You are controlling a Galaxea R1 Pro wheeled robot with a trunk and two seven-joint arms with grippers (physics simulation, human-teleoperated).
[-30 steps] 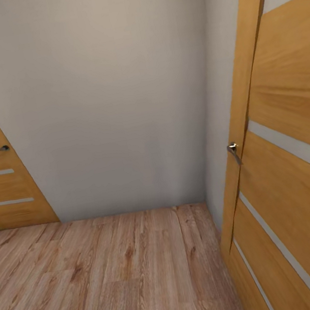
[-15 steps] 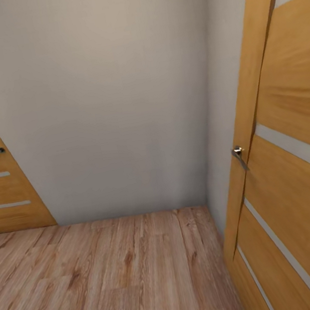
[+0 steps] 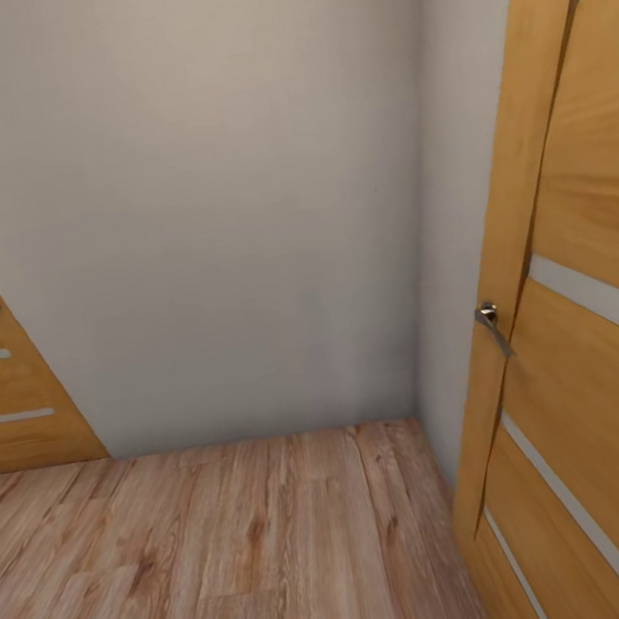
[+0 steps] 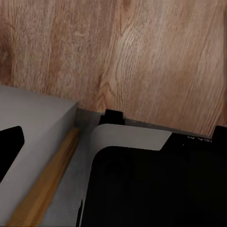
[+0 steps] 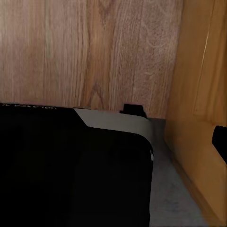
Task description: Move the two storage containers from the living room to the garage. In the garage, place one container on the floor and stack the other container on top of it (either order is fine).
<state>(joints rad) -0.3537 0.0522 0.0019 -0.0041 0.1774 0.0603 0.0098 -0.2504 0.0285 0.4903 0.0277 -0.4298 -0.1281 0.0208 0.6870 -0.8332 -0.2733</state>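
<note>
We face a beige wall point(image 3: 208, 195) between two wooden doors point(image 3: 596, 320) on plank flooring point(image 3: 221, 558); we cannot tell either claw's state.

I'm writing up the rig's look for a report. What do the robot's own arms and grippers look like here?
Little shows. The left wrist view catches a matte black, blunt piece, likely the left gripper finger. The right wrist view has a similar right gripper finger. Beneath is a black robot body with rounded pale grey trim and tiny white lettering, too cropped to read.
</note>
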